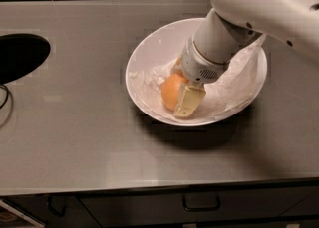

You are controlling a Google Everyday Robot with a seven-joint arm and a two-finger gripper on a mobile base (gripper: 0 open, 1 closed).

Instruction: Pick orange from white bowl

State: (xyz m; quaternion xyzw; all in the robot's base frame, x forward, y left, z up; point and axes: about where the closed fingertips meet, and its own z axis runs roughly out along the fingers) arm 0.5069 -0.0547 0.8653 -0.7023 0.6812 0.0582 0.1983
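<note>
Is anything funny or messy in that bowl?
Yes: crumpled paper lies in the bowl around the orange, bunched up toward the right rim. That is odd for a fruit bowl. The pincer is down in the bowl at the orange.

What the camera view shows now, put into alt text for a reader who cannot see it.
The robot's pincer is down inside a wide white bowl, right against an orange that lies on crumpled white paper. The bowl stands on a grey counter with a dark round opening at its left edge.
</note>
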